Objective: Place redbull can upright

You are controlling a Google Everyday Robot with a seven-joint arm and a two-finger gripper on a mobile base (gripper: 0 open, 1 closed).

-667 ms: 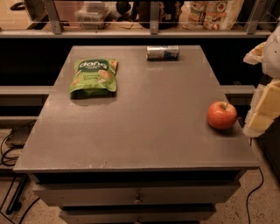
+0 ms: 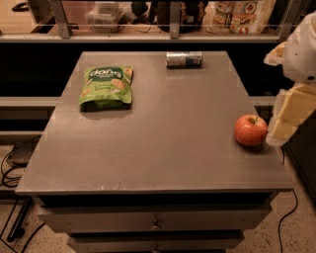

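Observation:
The redbull can point(image 2: 184, 59) lies on its side at the far edge of the grey table point(image 2: 163, 133), right of centre. My gripper point(image 2: 286, 118) is at the right edge of the view, beside the table's right side and just right of a red apple point(image 2: 250, 130). It is far from the can.
A green snack bag point(image 2: 106, 86) lies flat at the table's far left. The apple sits near the right edge. A shelf with packages point(image 2: 237, 15) runs behind the table. Cables point(image 2: 15, 168) lie on the floor at the left. Drawers point(image 2: 155, 220) are below the tabletop.

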